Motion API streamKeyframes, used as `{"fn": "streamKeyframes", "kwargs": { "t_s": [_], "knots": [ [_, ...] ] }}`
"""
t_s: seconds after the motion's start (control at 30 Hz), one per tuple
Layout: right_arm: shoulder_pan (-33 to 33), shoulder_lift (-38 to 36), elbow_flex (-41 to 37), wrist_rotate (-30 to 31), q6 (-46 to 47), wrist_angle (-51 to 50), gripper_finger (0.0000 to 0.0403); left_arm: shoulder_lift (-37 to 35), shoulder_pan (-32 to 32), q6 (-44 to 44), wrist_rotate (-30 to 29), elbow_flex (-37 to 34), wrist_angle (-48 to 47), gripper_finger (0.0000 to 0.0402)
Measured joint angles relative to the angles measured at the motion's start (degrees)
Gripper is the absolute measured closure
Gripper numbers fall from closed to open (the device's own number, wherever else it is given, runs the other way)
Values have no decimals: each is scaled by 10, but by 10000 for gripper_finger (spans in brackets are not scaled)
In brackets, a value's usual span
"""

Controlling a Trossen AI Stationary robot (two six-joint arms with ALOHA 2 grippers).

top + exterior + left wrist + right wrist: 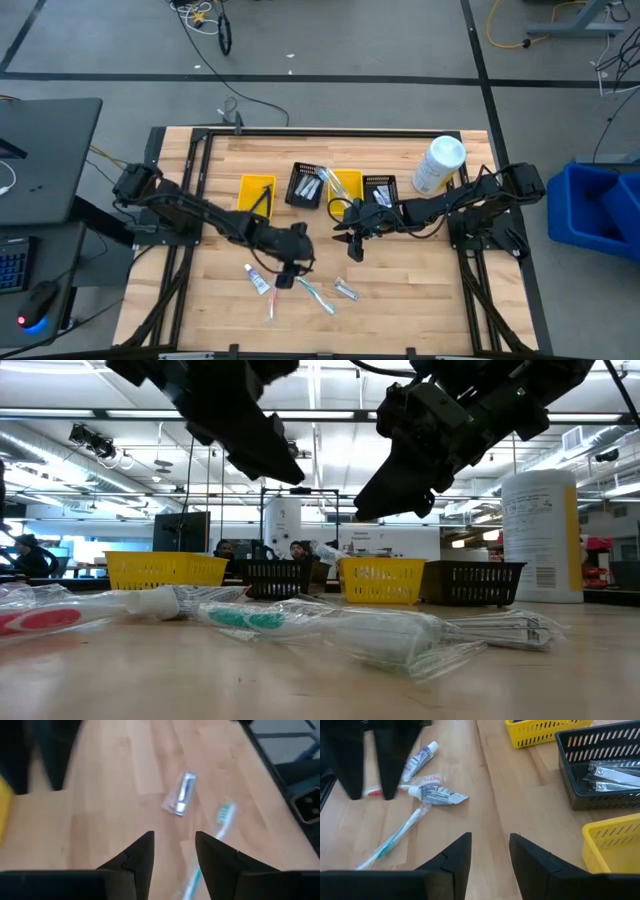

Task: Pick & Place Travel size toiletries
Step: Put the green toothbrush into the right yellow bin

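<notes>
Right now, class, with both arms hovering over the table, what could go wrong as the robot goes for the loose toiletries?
1. The left gripper and right gripper hang close together above the table; reaching for the same pile could make them collide.
2. The teal toothbrush and small packet lie flat in slippery-looking wrappers, so the open fingers may slip off or push one away.

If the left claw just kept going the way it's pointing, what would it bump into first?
Probably the teal toothbrush: in the left wrist view it lies just ahead of the open left gripper, beside one fingertip. The small wrapped tube lies farther on. Depth is hard to judge; bare wooden table might come first.
</notes>
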Motion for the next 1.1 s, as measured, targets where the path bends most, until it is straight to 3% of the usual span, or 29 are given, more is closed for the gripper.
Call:
{"fn": "streamKeyframes", "kwargs": {
  "t_s": [0.33,0.6,0.83,1.1],
  "knots": [
    [0,0,0,0,0,0,249,5,-38,5,-21,0,1,228],
    [0,0,0,0,0,1,242,96,-53,27,-19,-1,18,217],
    [0,0,0,0,2,0,251,155,-53,32,-12,0,27,216],
    [0,0,0,0,1,0,258,157,-54,41,-33,2,10,238]
  ]
}}
